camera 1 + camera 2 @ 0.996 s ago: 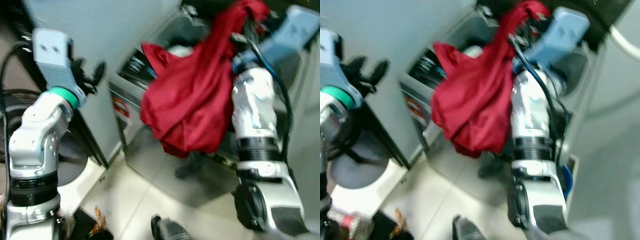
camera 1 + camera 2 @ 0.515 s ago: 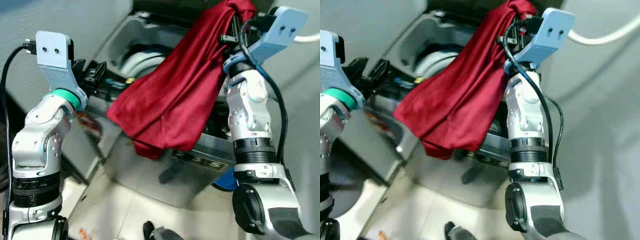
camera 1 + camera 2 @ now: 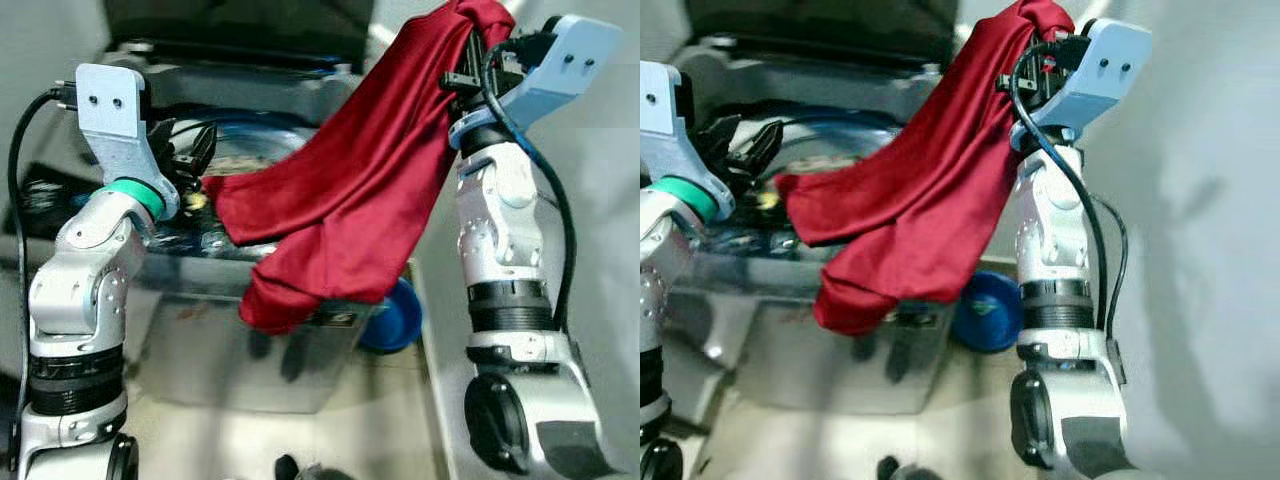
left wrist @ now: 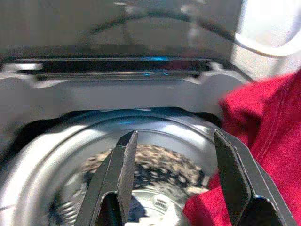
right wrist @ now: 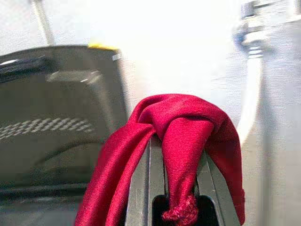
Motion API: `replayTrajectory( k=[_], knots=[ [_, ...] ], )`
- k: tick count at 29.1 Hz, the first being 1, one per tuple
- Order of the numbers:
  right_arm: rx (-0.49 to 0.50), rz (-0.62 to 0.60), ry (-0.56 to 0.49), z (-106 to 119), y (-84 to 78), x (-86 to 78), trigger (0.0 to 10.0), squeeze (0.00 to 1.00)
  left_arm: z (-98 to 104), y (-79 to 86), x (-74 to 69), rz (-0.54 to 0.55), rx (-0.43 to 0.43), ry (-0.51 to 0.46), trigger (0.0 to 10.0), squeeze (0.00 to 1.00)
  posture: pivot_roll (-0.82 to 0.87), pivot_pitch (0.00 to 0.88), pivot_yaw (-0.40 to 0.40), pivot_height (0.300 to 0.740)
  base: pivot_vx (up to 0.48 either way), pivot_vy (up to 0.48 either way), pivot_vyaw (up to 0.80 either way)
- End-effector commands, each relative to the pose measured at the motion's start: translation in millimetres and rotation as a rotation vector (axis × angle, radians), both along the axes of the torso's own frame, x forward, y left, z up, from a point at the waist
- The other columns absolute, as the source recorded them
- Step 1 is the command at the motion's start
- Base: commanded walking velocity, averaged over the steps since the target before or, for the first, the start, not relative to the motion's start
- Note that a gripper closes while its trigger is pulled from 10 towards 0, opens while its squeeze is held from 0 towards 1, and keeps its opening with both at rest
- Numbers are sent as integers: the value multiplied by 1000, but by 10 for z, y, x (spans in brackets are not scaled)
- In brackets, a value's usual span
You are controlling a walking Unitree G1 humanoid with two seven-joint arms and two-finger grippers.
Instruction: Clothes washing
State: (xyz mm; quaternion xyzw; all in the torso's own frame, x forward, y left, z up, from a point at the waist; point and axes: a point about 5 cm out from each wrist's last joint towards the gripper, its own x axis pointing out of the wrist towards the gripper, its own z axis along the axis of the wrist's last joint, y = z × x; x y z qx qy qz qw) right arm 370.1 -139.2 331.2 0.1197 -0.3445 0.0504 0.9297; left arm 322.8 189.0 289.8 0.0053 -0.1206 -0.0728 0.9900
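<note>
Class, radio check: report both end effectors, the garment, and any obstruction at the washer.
Right end effector shut on red cloth, held high. Left end effector open over the washer drum. Cloth's lower end hangs past the washer's front edge, not in the drum.

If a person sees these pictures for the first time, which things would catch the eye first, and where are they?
The eye goes first to the red cloth, which hangs from the raised right gripper and drapes down toward the top-loading washing machine. Next is the left gripper, fingers spread, poised over the machine's perforated steel drum. A blue basin sits on the floor beside the machine, near the right arm.
</note>
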Motion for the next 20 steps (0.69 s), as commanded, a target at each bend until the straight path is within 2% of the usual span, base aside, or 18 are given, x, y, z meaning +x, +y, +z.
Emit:
replayTrajectory(
  k=[1, 4, 17, 20],
  knots=[
    [4, -16, 1, -10, -41, 0, 10000, 0, -22, 2, -7, 3, 0, 6, 10000, 0, 93, 107, 0, 740, 0, 0, 0],
    [-28, -15, 8, -40, -15, 5, 10000, 0, -19, -9, -8, -3, -17, 6, 10000, 0, 93, 111, -2, 740, 0, 480, 0],
    [-38, -13, 20, -67, -5, 16, 10000, 0, -31, 18, 3, 13, -12, 9, 10000, 0, 91, 115, -3, 740, 0, 480, 0],
    [-38, -13, 21, -69, -5, 16, 10000, 0, -33, 19, 8, 18, 3, 8, 10000, 0, 91, 115, -3, 740, 0, 0, 0]
  ],
)
